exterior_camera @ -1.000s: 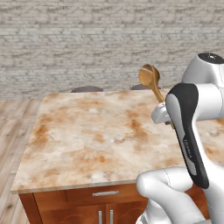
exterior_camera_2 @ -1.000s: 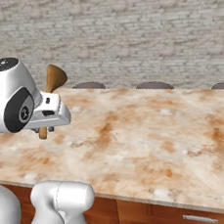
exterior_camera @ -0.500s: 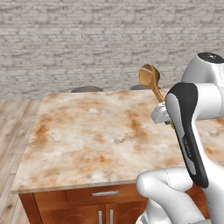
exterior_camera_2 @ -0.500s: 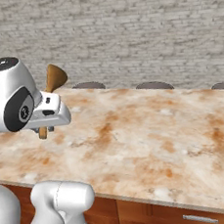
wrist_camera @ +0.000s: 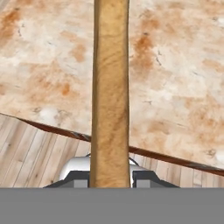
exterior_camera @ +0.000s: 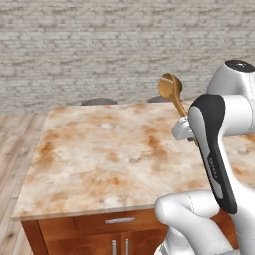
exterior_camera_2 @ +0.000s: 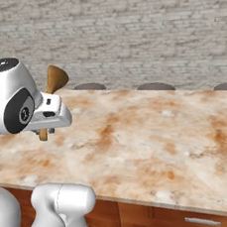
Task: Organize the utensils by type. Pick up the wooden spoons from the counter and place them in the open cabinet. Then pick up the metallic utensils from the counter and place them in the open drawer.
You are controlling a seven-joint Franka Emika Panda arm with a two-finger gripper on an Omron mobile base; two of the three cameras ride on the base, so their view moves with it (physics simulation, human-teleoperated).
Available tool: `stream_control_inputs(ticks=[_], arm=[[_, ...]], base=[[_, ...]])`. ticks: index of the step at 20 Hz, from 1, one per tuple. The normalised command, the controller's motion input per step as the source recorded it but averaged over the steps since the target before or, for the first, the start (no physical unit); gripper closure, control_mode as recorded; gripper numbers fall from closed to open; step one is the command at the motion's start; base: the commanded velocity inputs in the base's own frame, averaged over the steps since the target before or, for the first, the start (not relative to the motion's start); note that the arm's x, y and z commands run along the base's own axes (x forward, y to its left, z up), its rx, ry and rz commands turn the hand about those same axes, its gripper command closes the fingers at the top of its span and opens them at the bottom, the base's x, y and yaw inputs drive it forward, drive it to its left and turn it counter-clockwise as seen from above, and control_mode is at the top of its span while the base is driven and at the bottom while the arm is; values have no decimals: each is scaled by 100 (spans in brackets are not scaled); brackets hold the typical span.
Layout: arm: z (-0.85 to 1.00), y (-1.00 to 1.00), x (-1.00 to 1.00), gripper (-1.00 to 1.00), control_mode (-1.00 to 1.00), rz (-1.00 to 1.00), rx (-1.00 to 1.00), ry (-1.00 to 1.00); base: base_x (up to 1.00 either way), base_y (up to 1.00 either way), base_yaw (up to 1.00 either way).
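Observation:
My gripper [exterior_camera: 185, 130] is shut on a wooden spoon [exterior_camera: 171, 89] and holds it up above the marble counter [exterior_camera: 99, 149]. The spoon's rounded bowl points upward, and its handle runs down between the fingers. From the right base view the spoon [exterior_camera_2: 56, 78] rises out of the gripper [exterior_camera_2: 48, 116], with the handle's tip sticking out below the hand. In the hand view the handle [wrist_camera: 110, 87] runs straight up the middle, clamped in the gripper [wrist_camera: 110, 179], over the counter's edge [wrist_camera: 175, 65].
A closed drawer front [exterior_camera: 119, 220] with a metal pull sits under the counter's near edge. Dark stool tops [exterior_camera_2: 155, 86] line the far edge before a brick wall. Wooden floor [exterior_camera: 15, 149] lies to the left.

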Motion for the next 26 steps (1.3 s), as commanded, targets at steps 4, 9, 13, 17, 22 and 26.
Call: stream_control_inputs(ticks=[4,9,13,17,22,26], arm=[[0,0,0,100,100,0,0,0],[0,0,0,100,100,0,0,0],[0,0,0,100,100,0,0,0],[0,0,0,100,100,0,0,0],[0,0,0,100,100,0,0,0],[0,0,0,100,100,0,0,0]], base=[[-26,-6,-9],[-29,-13,-17],[-34,-8,-50],[-21,-24,-70],[-21,-40,-69],[-22,-48,-68]])
